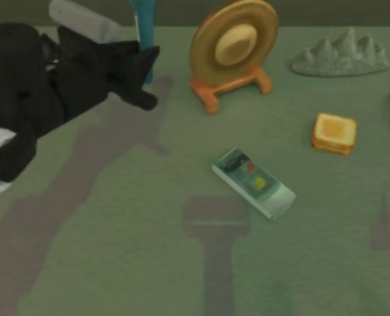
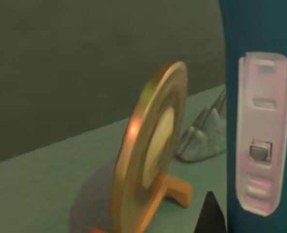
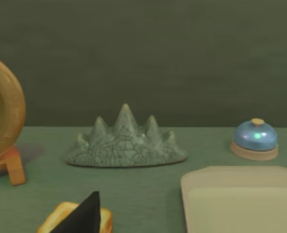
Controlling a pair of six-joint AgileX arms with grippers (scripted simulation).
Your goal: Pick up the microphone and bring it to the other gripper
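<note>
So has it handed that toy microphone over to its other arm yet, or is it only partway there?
Partway. Done: the slim teal-blue microphone looks lifted off the green table, upright beside the black left gripper at the top view's upper left; whether the fingers grip it cannot be seen. Left: the handover. Of the right gripper, only a black fingertip shows in its own wrist view, far from the microphone.

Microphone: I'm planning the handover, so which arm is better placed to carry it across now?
Left. The left gripper is right at the microphone near the table's far edge, and its wrist view shows the handle close up. The right gripper is outside the top view and away from it.
</note>
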